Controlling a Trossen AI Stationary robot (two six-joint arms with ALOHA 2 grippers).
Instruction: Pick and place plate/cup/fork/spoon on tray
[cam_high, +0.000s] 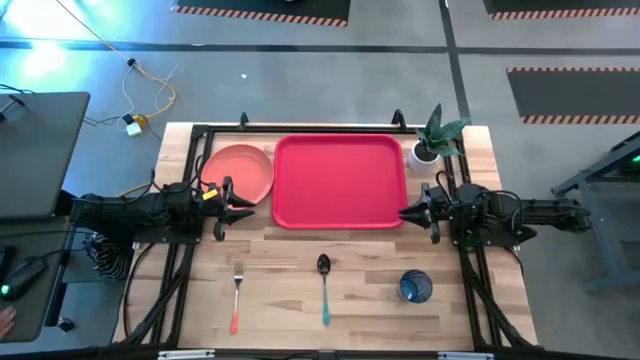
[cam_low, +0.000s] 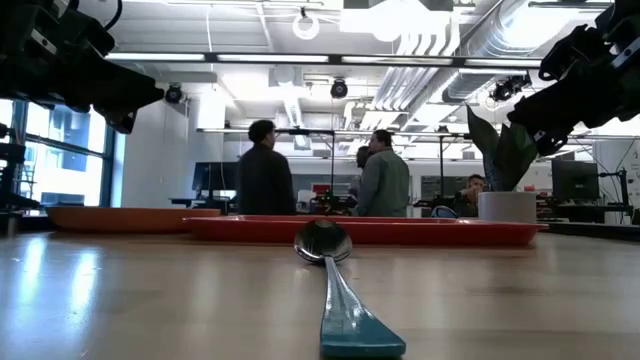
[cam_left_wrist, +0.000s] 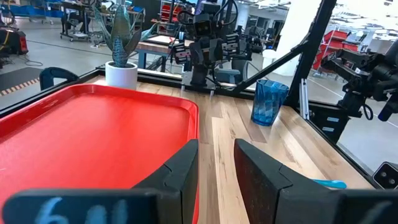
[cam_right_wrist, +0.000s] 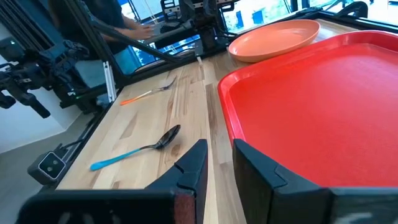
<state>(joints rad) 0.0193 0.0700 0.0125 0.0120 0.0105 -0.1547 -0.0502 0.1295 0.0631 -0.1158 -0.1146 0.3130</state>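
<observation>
The red tray lies at the table's far middle. The salmon-pink plate rests flat at its left side. The orange-handled fork, the teal-handled spoon and the blue cup, which stands upright, are near the front edge. My left gripper hovers by the tray's left near corner, beside the plate, slightly open and empty. My right gripper hovers at the tray's right near corner, slightly open and empty.
A white pot with a green plant stands at the far right, just beyond the tray's corner. Bare wood lies between the tray and the fork, spoon and cup. People stand in the room behind the table.
</observation>
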